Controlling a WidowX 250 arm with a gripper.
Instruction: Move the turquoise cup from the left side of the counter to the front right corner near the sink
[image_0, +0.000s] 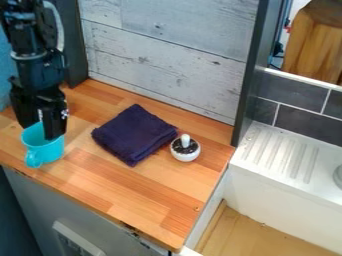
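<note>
"Grey whitewashed boards (167, 52) stand behind the tabletop (157, 200), don't they?"

"Yes, between two dark uprights. The tabletop is made of orange-brown wood strips, over a grey front (40, 205)."

"And to the right?"

"Dark tiles (299, 107) with pale joints, above a white ridged drainer (280, 155). Lower down, near the bottom, lies pale wood (244, 232)."

"Where's the claw?"

"At the left, hanging over the cup (48, 150). The claw (41, 131) is parted, with a gap between its two fingers. The right-hand one overlaps the mouth of the cup; I can't tell whether either touches it."

"What about the cup?"

"Turquoise, upright, near the tabletop's left end, its handle facing the near side. Part of its rim is hidden by the claw."

"Anything else out?"

"A folded dark purple cloth (135, 134) in the middle, and just right of it a small white bowl (186, 151). Its dark contents are hard to make out, around a white knob (185, 140)."

"Is anything cut off?"

"A wooden block (312, 42) at the far right, and a round metal piece (338, 176) at the right edge."

"Any writing?"

"Tiny white marks on the claw, too small to read."
</note>
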